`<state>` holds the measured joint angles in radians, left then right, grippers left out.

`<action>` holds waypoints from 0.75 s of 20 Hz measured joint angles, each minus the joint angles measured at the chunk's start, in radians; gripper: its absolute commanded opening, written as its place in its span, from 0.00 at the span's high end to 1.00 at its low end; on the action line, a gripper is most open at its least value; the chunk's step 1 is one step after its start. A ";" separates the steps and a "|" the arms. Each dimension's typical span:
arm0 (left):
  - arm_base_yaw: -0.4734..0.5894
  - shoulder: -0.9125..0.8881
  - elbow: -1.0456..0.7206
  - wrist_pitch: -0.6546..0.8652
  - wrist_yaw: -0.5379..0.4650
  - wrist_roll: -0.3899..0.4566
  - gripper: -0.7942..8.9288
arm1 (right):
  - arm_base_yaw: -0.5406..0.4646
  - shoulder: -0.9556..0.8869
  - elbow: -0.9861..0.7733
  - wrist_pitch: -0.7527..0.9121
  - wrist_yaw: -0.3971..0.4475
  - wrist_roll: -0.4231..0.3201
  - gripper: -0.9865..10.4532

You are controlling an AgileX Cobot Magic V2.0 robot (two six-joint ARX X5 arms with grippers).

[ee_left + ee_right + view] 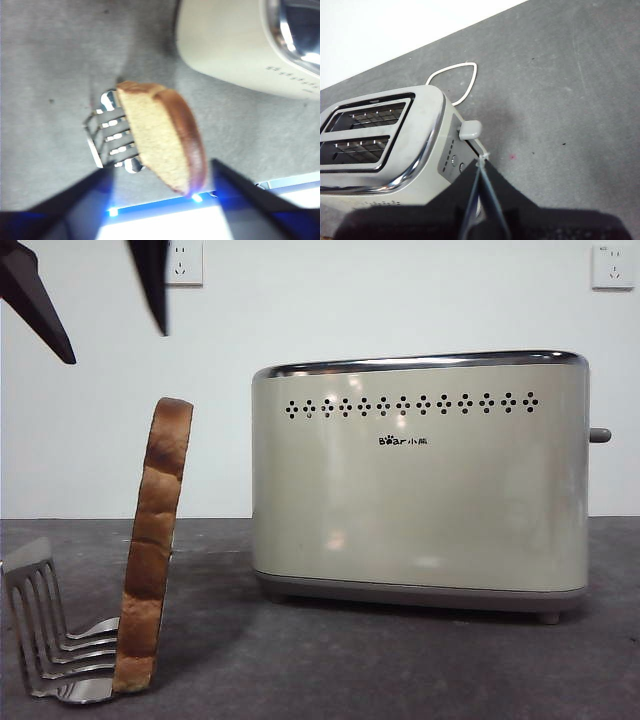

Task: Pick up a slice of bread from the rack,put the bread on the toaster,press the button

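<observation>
The slice of bread (155, 540) stands upright on edge in the silver rack (40, 630) at the front left, leaning slightly toward the toaster (420, 490). My left gripper (112, 340) hangs open above the bread without touching it. In the left wrist view its jaws (161, 170) straddle the bread's domed crust (155, 135) over the rack (107, 135). My right gripper (481, 162) is shut and empty, hovering just above the toaster's narrow end near the button (470, 130). The button (600, 435) sticks out on the toaster's right side. Both toaster slots (365, 130) are empty.
A white cable loop (455, 80) lies on the dark grey table behind the toaster. Two white wall sockets (184, 262) (612, 265) sit on the back wall. A corner of the toaster (225, 45) shows close to the rack.
</observation>
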<state>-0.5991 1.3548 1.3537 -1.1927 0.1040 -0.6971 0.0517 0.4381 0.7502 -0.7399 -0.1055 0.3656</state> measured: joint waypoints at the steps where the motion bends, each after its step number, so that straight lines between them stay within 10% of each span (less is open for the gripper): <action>1: -0.015 0.013 0.000 0.003 0.000 -0.012 0.29 | 0.008 0.000 0.000 0.000 -0.003 0.000 0.91; 15: -0.097 0.160 0.000 0.032 -0.035 -0.064 0.31 | 0.027 0.000 0.001 -0.010 -0.008 0.000 0.91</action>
<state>-0.6956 1.5146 1.3540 -1.1606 0.0692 -0.7612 0.0784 0.4381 0.7509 -0.7494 -0.1135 0.3656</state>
